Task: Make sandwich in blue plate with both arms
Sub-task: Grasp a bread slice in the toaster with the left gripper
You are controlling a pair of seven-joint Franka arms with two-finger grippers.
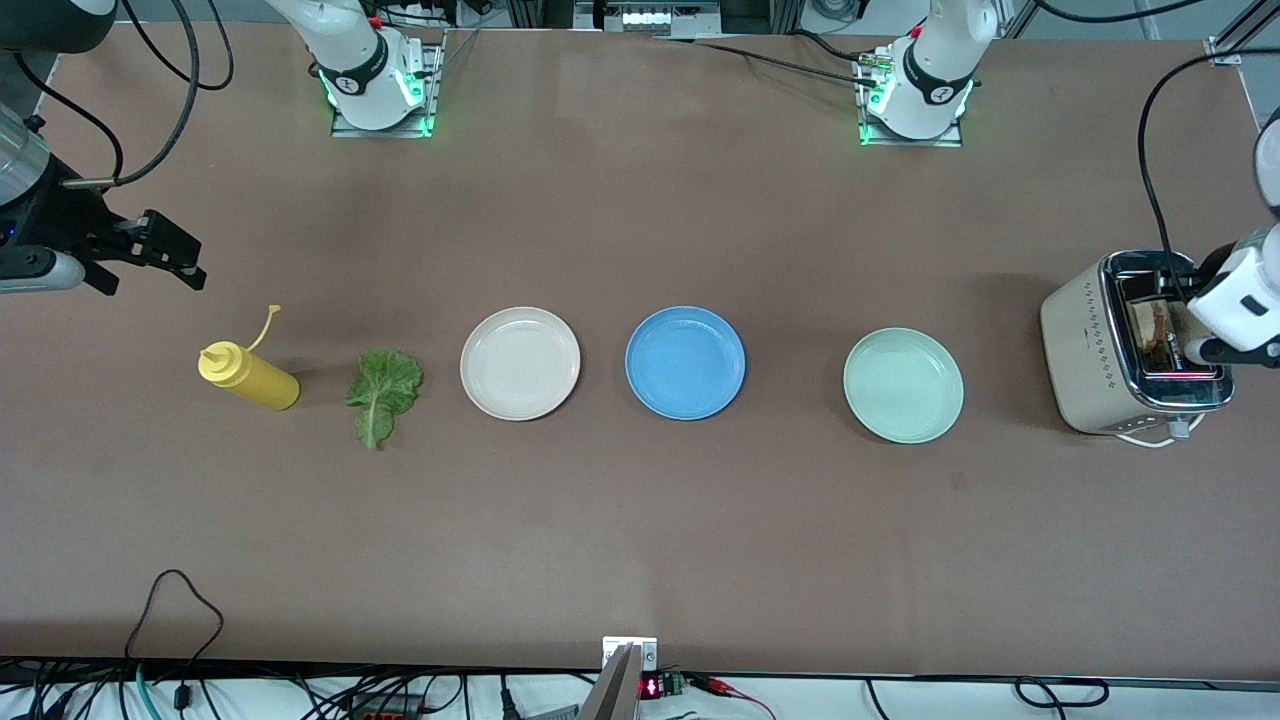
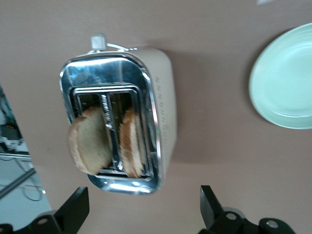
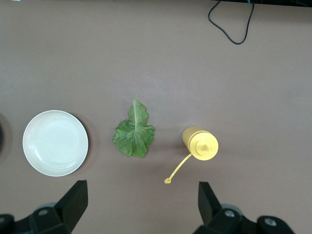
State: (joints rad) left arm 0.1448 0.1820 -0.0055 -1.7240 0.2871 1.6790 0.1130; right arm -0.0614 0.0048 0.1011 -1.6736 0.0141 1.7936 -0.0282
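Brown table [image 1: 640, 520], cables along edge [image 1: 170, 600]

Front high, whole table [image 1: 640, 520]; wrists look straight down

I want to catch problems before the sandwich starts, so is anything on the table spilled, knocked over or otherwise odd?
Only two oddities: the lettuce lies on the bare table between the yellow bottle and the white plate, not on a plate, and the bottle's cap is off its tip, hanging by its strap. Nothing is spilled, and both bread slices sit in the toaster.
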